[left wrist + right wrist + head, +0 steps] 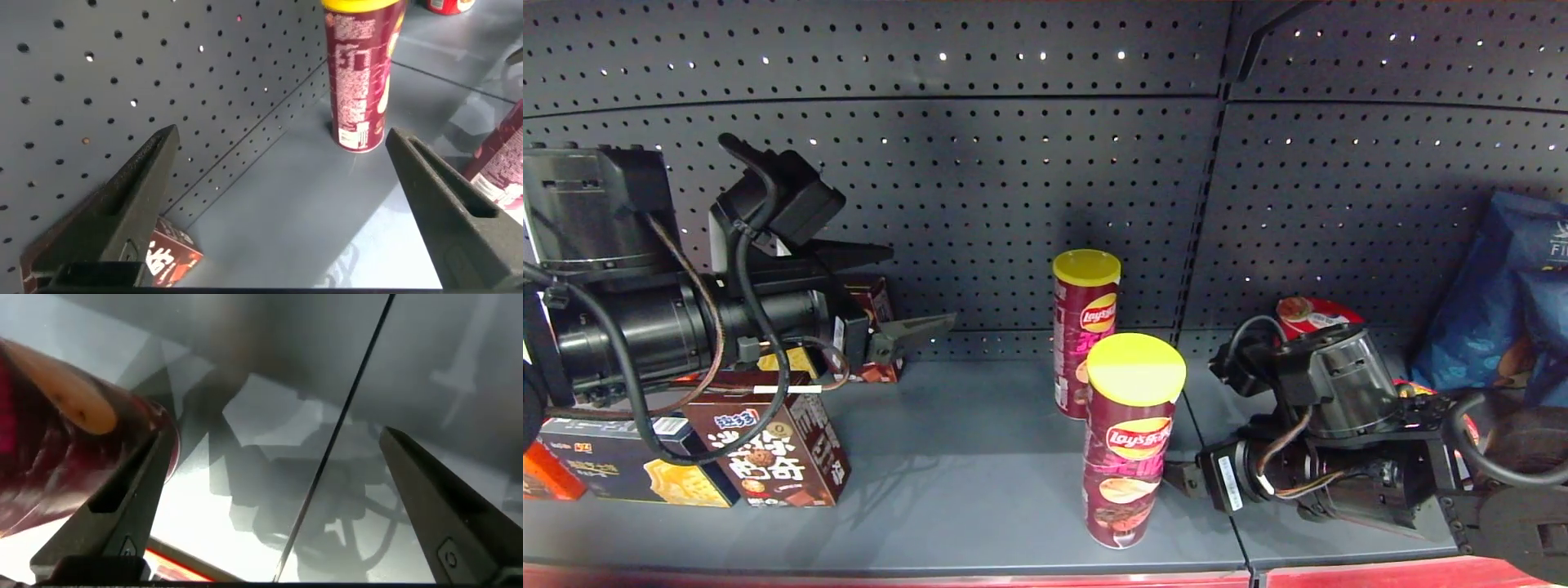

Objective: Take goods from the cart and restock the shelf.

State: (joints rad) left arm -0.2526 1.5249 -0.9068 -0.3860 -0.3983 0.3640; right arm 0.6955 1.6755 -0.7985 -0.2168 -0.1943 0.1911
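Observation:
Two maroon chip cans with yellow lids stand upright on the grey shelf (964, 490). One is near the front edge (1131, 441) and the other (1085, 327) is behind it by the pegboard. My left gripper (915, 287) hovers open at the left, pointing toward the rear can (359, 73), with nothing between its fingers (131, 196). My right gripper (274, 441) lies low on the shelf just right of the front can (73, 457). It is open, and the can sits beside one finger, outside the gap.
A brown cookie box (784, 457), a dark cracker box (629, 474) and an orange box (547, 482) sit at the front left. A small brown box (874, 298) stands by the pegboard. A blue bag (1503, 294) and a red round pack (1311, 314) are at the right.

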